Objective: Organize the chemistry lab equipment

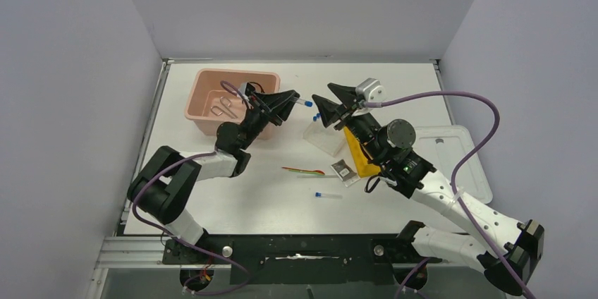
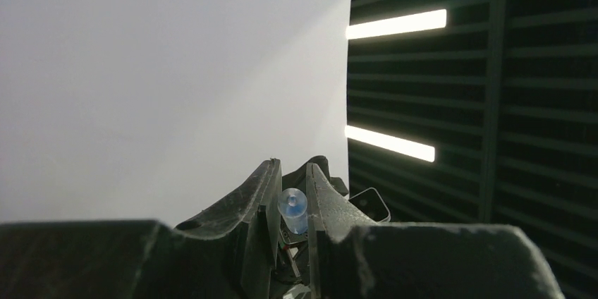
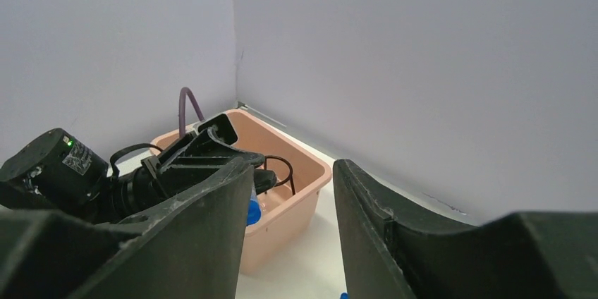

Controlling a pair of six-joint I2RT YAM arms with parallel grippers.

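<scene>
A: Judging from overhead, how far had the tidying got?

B: Partway, I'd say. The pink rectangular plastic tub near the far left corner of the white desk already held the bent metal tongs. The right wrist view showed a black wire ring with a stem in there too.

A: And what was left out?

B: Plenty. Thin coloured sticks, a small dark square packet and one loose blue-capped tube lay mid-desk toward the near edge. The yellow holed rack and the clear plastic tube rack sat touching, right of centre, with what looked like blue caps at the clear one.

A: What about the tube in play?

B: The left arm's fingers were pinching a short clear tube with a blue cap. They held it off the desk between the tub and the clear rack, nearer the far edge. Overhead it stuck out sideways past the fingertips. The left wrist view caught it end-on, a round bluish translucent tip squeezed between the two black fingers.

A: And the right arm?

B: The right arm's fingers were partly open with nothing between them, hovering above the clear rack. By my reckoning the held tube had yet to be seated in a slot.
</scene>
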